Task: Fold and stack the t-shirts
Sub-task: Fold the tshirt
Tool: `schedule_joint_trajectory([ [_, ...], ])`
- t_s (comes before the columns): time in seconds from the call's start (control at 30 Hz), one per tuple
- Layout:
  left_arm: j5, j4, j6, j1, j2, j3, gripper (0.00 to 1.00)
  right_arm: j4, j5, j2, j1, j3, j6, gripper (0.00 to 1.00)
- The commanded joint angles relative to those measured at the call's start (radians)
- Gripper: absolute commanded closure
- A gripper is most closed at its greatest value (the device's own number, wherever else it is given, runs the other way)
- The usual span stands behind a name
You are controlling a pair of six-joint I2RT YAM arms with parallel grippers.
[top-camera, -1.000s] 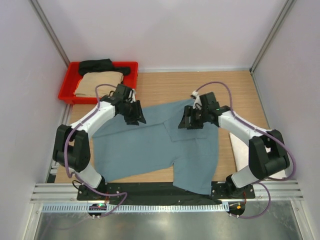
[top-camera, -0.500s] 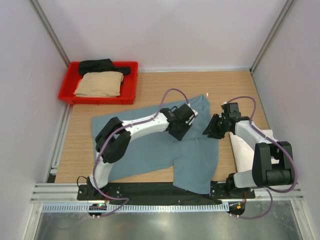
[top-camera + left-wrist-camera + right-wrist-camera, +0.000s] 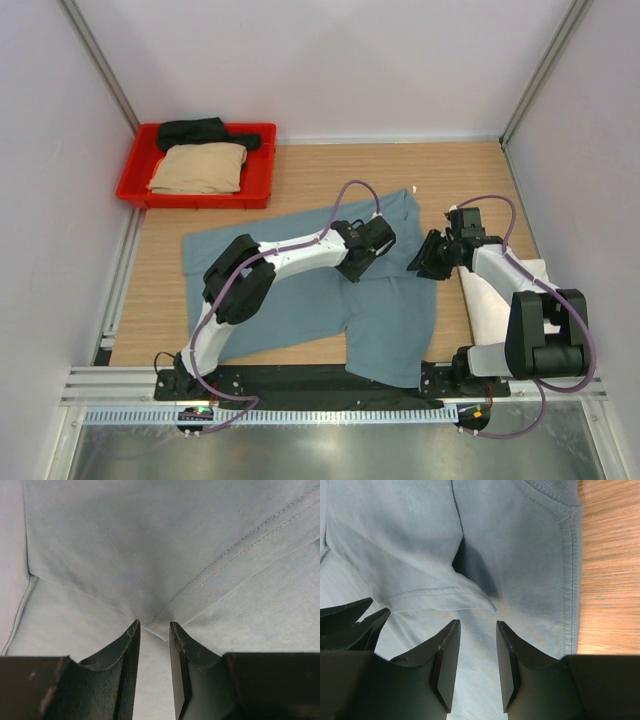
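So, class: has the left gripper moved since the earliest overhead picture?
Yes. The left gripper has swung rightward across the teal shirt, away from the red tray, and is close to the right gripper.

The left hand (image 3: 155,630), with two dark textured fingers (image 3: 127,665), sits low over the dusty teal-blue soft cloth t-shirt (image 3: 150,545). A narrow gap separates the fingers, and a pointed fold of stitched hem reaches their tips. Cloth fills the whole view.

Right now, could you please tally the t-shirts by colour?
Teal-blue t-shirt: 1
White t-shirt: 1
Tan t-shirt: 1
Black t-shirt: 1
Total: 4
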Motion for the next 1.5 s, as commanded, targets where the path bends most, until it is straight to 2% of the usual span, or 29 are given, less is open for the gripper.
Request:
schedule_joint_trajectory([
  [0.0,-0.040,-0.020,0.014,0.001,0.007,0.041,0.69,0.030,-0.024,-0.007,-0.002,-0.007,-0.008,0.59],
  [0.23,0.015,-0.029,0.009,-0.005,-0.001,0.029,0.71,0.032,-0.015,0.000,-0.005,-0.013,-0.008,0.59],
  [0.4,0.052,-0.025,0.011,-0.011,-0.003,0.015,0.68,0.042,-0.016,0.011,-0.011,-0.019,-0.006,0.58],
  [0.67,0.038,-0.029,0.022,-0.011,0.025,0.019,0.67,0.058,-0.024,0.033,-0.012,-0.019,-0.005,0.58],
  [1.1,0.009,-0.043,0.026,-0.011,0.033,0.048,0.85,0.087,-0.025,0.074,-0.018,-0.010,0.003,0.59],
  [1.3,0.014,-0.042,0.015,-0.011,0.008,0.036,0.80,0.124,-0.041,0.117,-0.017,0.004,0.029,0.60],
  [1.43,0.015,-0.042,0.019,-0.011,0.005,0.042,0.81,0.137,-0.054,0.137,-0.018,0.004,0.030,0.61],
  [1.47,0.015,-0.042,0.019,-0.011,0.003,0.042,0.82,0.139,-0.059,0.143,-0.017,0.005,0.030,0.65],
])
